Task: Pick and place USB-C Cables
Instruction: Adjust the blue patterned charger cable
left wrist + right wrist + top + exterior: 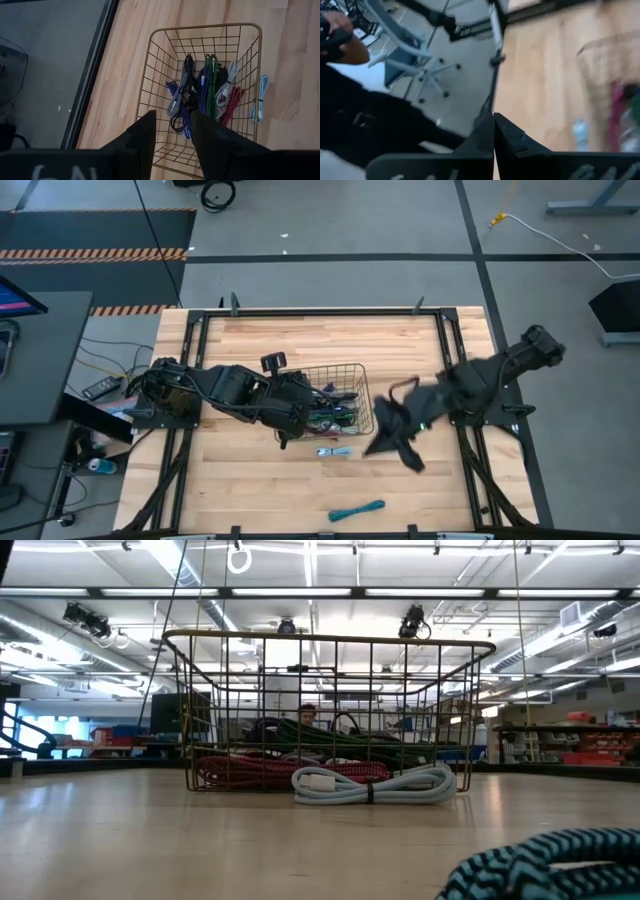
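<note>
Done: you have most coloured coiled USB-C cables (200, 95) inside the gold wire mesh basket (150, 90), just ahead of your left pincer (172, 132), fingers apart.
Left: a pale blue coiled cable (333, 451) and a teal braided cable (357, 510) lie on the wooden tabletop (250, 490), near your right pincer (493, 131), closed and empty.

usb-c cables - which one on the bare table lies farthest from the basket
The teal cable near the table's front edge. The pale blue cable lies right beside the wire basket; the rest sit inside it.

Workshop hall: striped floor tape (95, 253), shelving (560, 745).
</note>
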### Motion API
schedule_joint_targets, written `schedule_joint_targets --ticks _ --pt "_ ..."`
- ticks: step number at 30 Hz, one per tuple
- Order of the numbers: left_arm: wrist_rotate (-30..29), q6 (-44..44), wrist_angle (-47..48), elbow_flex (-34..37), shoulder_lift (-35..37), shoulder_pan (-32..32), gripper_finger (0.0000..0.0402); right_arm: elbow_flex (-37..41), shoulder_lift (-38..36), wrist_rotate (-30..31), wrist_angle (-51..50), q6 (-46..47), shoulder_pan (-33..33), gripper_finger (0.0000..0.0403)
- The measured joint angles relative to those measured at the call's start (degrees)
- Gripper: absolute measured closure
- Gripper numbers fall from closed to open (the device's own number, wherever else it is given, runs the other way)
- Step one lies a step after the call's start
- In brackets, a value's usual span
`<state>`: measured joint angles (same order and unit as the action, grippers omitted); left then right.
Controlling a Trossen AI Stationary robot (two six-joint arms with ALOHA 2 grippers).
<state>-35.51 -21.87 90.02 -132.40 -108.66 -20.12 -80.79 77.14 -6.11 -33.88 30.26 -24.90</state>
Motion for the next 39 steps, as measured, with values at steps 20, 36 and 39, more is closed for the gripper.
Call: schedule_joint_targets --ticks 20,36,39 --pt "0.00 2.16 -0.02 0.01 0.00 0.01 0.0271 0.09 30.42 -1.71 1.51 35.61 -19.80 0.0402" --pt "0.84 1.49 -0.01 0.02 0.00 0.02 0.0271 -0.15 44.17 1.23 5.47 31.93 -19.51 0.0402" --pt "0.87 1.46 0.00 0.02 0.00 0.00 0.0271 -0.15 43.99 1.53 4.69 29.07 -18.93 0.0402"
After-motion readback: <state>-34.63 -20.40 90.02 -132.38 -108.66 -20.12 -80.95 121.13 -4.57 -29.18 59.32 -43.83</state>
